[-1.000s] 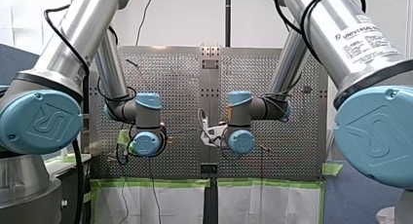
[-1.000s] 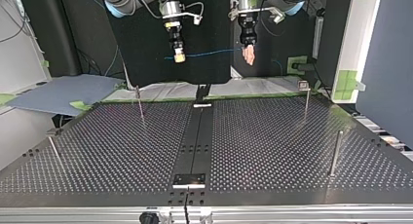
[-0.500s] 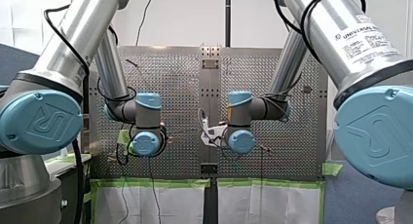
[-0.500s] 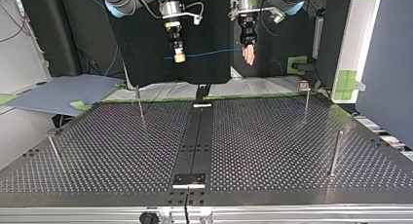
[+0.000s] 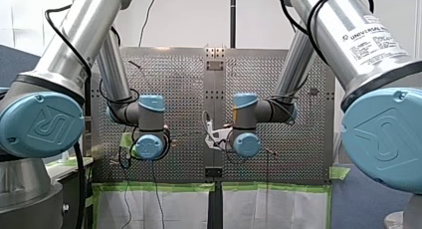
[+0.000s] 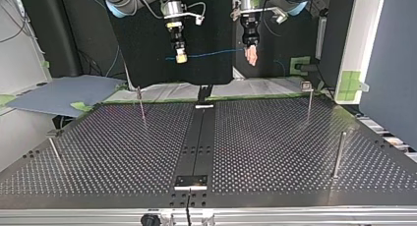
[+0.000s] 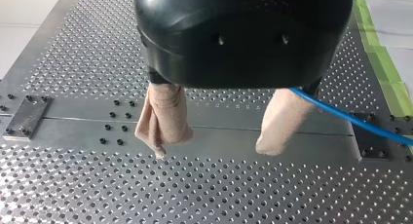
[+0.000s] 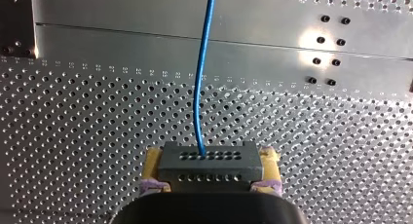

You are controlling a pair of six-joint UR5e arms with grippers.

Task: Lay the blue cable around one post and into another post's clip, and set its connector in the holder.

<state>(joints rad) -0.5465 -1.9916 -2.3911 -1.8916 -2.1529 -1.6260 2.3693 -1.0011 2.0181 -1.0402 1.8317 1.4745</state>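
The cable leaves the connector and runs straight ahead of my right gripper, whose yellow pads are clamped squarely on the connector's two sides. Across the gap it reaches my left gripper, coming out from behind one beige finger. Those fingers stand apart with nothing between their tips. Whether the cable touches that finger I cannot tell. In the top view both grippers hang high above the table, with the cable strung nearly level between them and well clear of every post.

As I judge it, nothing is routed yet, and this is the carry before the first wrap. To do it well, the left fingers should close on the cable, or at least cradle it, before either arm descends. Otherwise the span is steered from one end only. Bring the span down below a post's top and against its side, with a little slack so the pull never lands where cable meets connector.
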